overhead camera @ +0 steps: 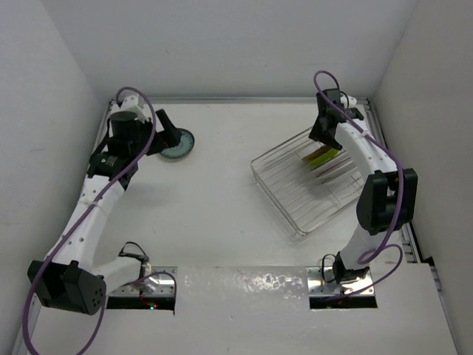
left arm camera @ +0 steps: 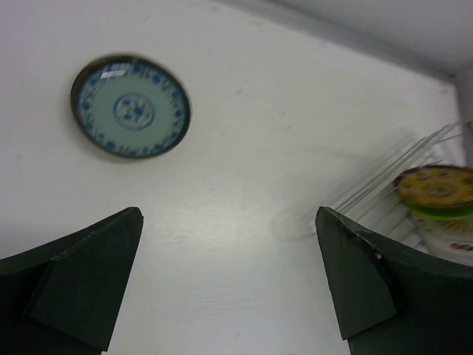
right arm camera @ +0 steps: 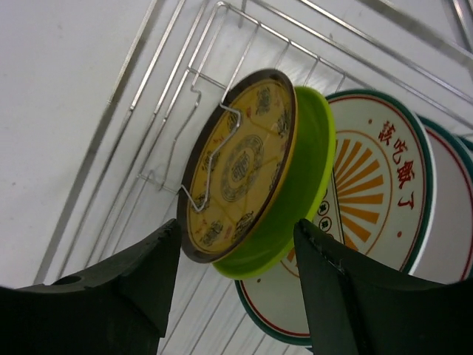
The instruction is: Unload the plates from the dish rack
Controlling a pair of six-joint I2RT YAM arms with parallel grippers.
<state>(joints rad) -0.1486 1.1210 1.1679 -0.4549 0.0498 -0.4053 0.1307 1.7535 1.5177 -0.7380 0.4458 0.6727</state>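
The dish rack point(overhead camera: 292, 194) of silver wire sits right of centre. Several plates stand on edge at its far end point(overhead camera: 323, 157). In the right wrist view a yellow patterned plate point(right arm camera: 236, 166) nests against a lime green one point(right arm camera: 303, 185). Behind them stands a white plate with orange rays point(right arm camera: 377, 185). My right gripper point(right arm camera: 238, 235) is open, one finger on each side of the lower edge of the yellow and green pair, very close to both. A blue-patterned plate point(left arm camera: 131, 107) lies flat on the table at the far left. My left gripper point(left arm camera: 229, 285) hangs open beside it, holding nothing.
White walls close in the table at the back and on both sides. The rack point(left arm camera: 432, 144) and its plates point(left arm camera: 437, 188) show at the right edge of the left wrist view. A further white plate point(right arm camera: 454, 222) stands behind the others.
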